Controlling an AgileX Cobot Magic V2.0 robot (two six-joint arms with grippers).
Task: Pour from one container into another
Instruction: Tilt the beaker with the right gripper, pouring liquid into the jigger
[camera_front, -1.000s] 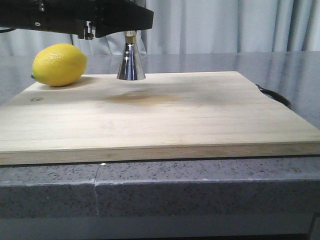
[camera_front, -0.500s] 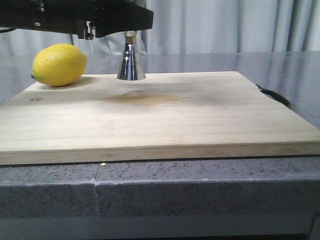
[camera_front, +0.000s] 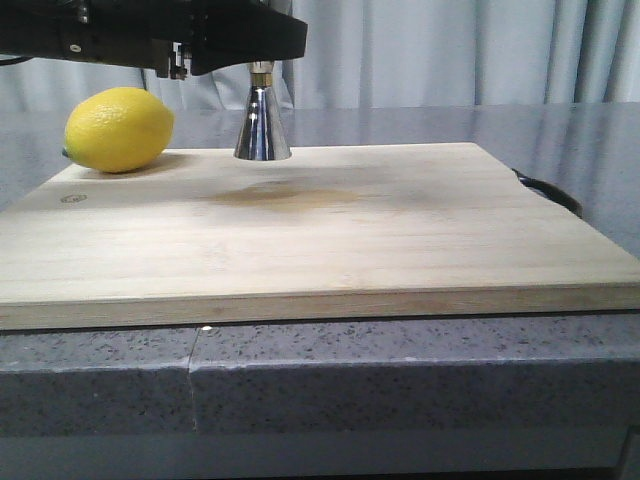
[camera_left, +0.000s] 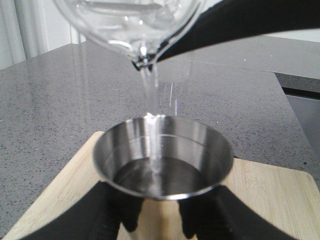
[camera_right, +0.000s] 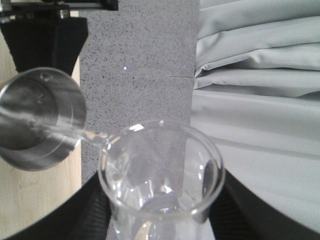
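The steel jigger (camera_left: 162, 160) is held upright above the wooden board (camera_left: 270, 195). My left gripper (camera_left: 159, 220) is shut on its body below the upper cup. Above it the clear glass beaker (camera_left: 132, 22) is tilted, and a thin clear stream (camera_left: 152, 100) falls from its lip into the cup, which holds some liquid. My right gripper (camera_right: 160, 210) is shut on the beaker (camera_right: 160, 175); the jigger (camera_right: 37, 117) lies beside its lip. In the front view only the jigger's lower cone (camera_front: 262, 128) shows under a black arm (camera_front: 200, 35); the beaker is out of view there.
A yellow lemon (camera_front: 118, 128) rests at the board's far left corner, left of the jigger. The board (camera_front: 330, 240) lies on a grey speckled counter (camera_front: 400, 370). A dark handle (camera_front: 548, 190) pokes out at its right edge. Grey curtains hang behind.
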